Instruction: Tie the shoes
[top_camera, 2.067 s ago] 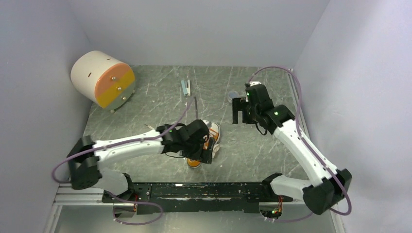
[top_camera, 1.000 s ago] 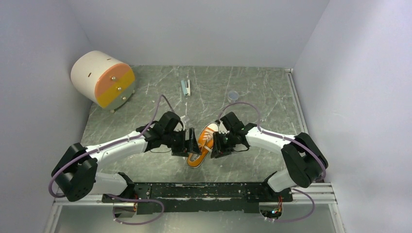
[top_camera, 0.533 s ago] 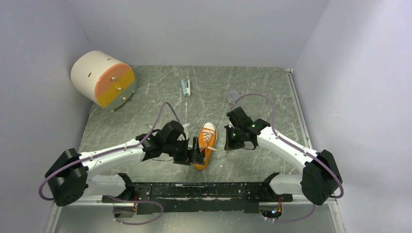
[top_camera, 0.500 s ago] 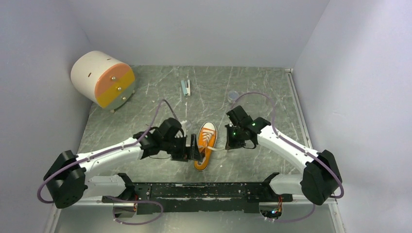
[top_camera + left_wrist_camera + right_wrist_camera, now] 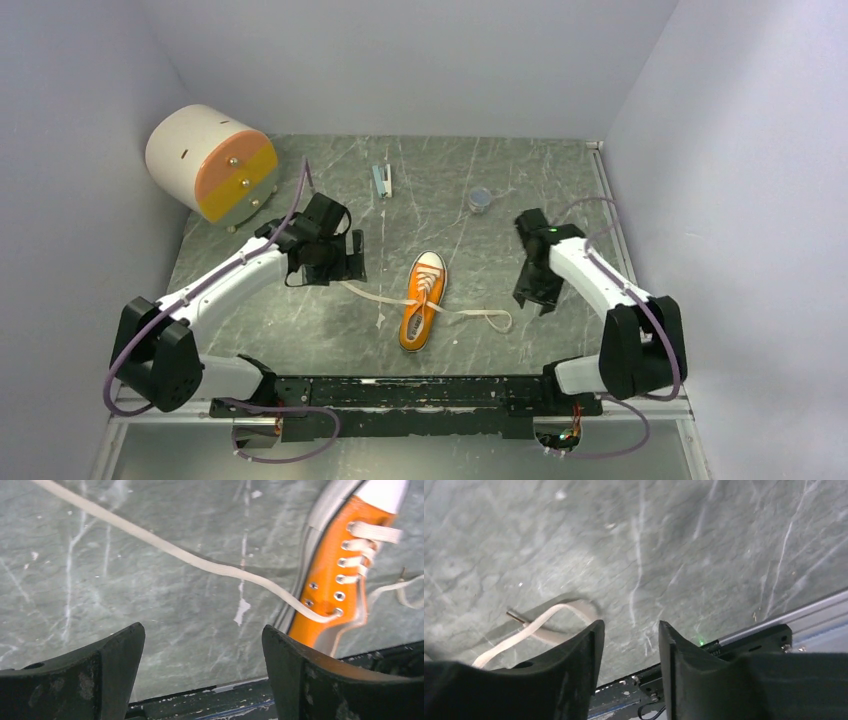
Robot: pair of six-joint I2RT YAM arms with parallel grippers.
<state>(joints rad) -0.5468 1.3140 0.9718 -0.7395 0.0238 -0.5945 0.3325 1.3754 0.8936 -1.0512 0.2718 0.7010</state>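
The small orange canvas sneaker [image 5: 421, 305] with white sole and toe cap lies mid-table on the grey-green marbled tabletop [image 5: 560, 180], toe pointing away from the arms. Its long white laces [image 5: 366, 293] trail untied to both sides. The left gripper [image 5: 199, 645] gapes wide and empty beside the left lace. The right gripper [image 5: 628, 635] shows a narrower gap (seemingly nothing between its fingers, though the view is blurred) near the right lace's end.

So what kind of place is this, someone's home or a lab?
Probably a robot lab test cell: a left arm and right arm bolted to a rail, plain walls boxing in a marbled tabletop, and one orange sneaker lying on it.
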